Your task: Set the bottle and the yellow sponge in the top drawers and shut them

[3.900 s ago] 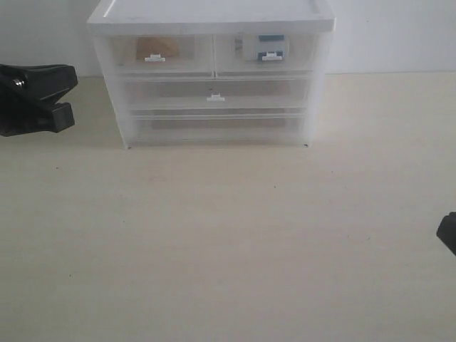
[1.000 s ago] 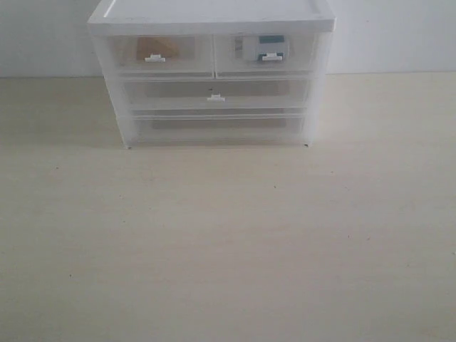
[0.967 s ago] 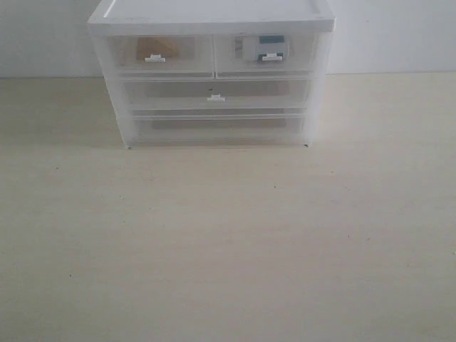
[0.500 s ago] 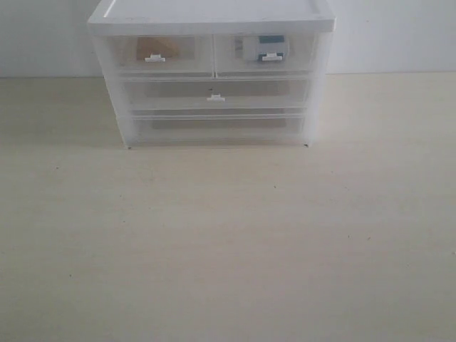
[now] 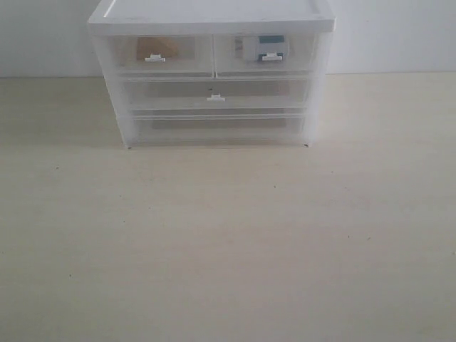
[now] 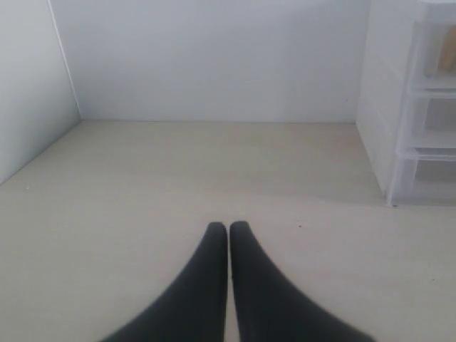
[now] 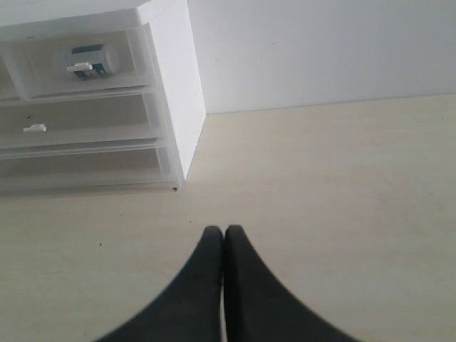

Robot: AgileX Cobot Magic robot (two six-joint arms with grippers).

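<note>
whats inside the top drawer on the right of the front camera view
The bottle, teal with a white cap, shows through the cloudy front of the drawer. The white handle covers its lower part, and the back of the drawer is too hazy to see.

Looking like a bare lab test booth: white walls (image 6: 214, 57) enclosing a pale surface (image 5: 228, 249) carrying 1 drawer unit (image 5: 211, 14).

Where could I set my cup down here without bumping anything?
The table in front of the drawer unit is bare, as are the strips either side up to the wall. Only the top drawers are occupied: yellow sponge, bottle.
</note>
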